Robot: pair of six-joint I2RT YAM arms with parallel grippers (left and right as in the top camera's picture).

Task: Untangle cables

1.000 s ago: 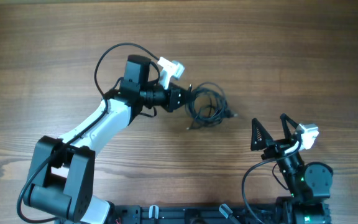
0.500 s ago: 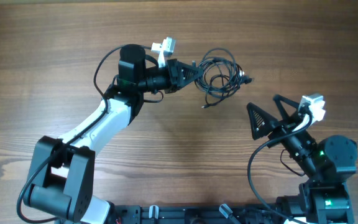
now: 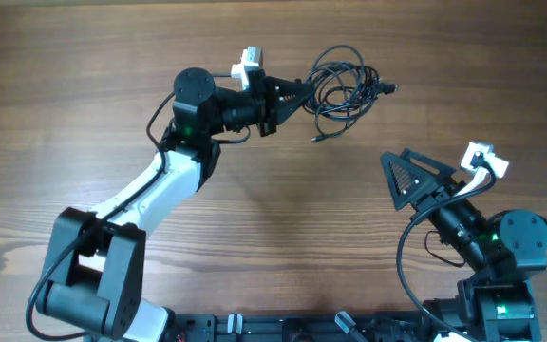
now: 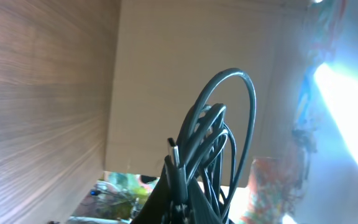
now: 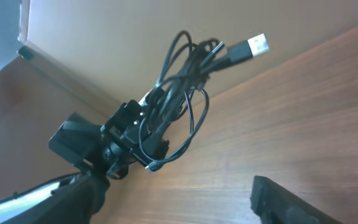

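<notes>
the cables (image 3: 345, 90) hang as one tangled bundle in the air over the far edge of the bench (image 3: 254, 237), right of its middle. the left gripper (image 3: 297, 93) is clamped tight on the bundle's left end, with several strands pinched together between its fingers. a flat plug (image 5: 257, 45) sticks out at the top of the bundle and a thin loose end (image 3: 318, 140) dangles below.

the right gripper (image 3: 402, 161) stands well apart, toward the near right corner, with its jaws apart and nothing between them.

the main risk, as i judge it, is the pinch itself. because both wires seem caught in one clamp, any pull by the right gripper would likely cinch the loops tighter rather than free them. the strands are thin and lie close together, so the right gripper could easily take two at once, or miss. the plug could snag in a loop as it is drawn through. a hard tug may also drag the whole bundle out of the left gripper, and so near the far edge it might fall off the bench.
</notes>
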